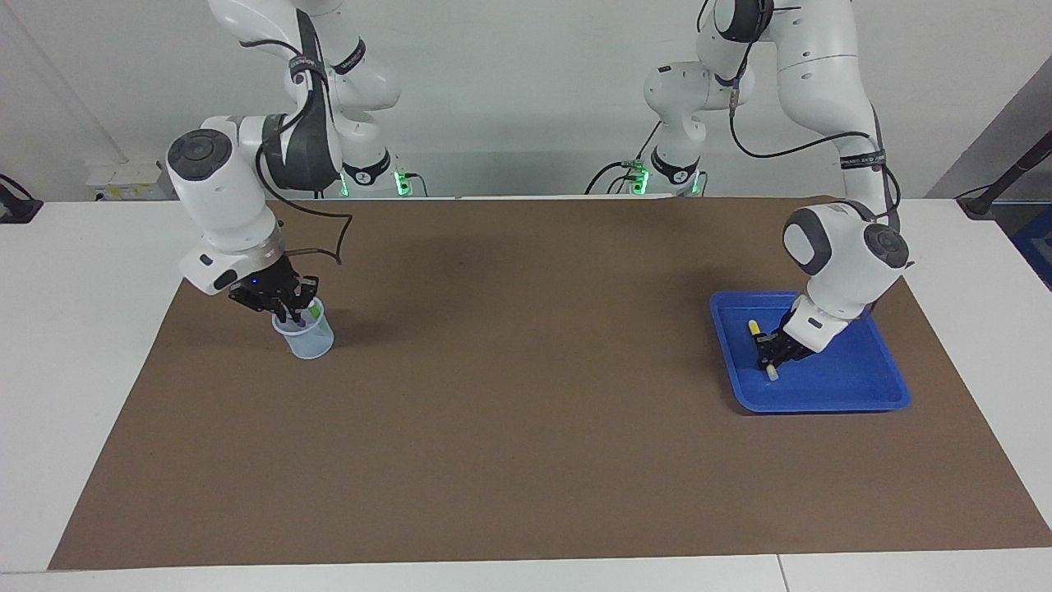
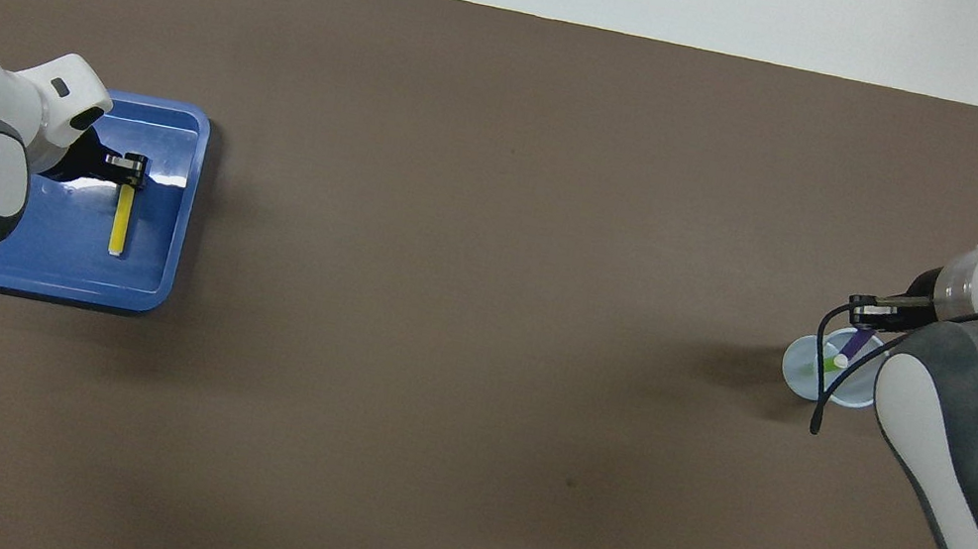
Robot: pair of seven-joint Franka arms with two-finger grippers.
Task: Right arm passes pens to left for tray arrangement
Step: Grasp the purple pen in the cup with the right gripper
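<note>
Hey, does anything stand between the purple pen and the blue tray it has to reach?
Nothing visible does. The purple pen, in the right gripper over the cup, has only bare mat toward the tray.
</note>
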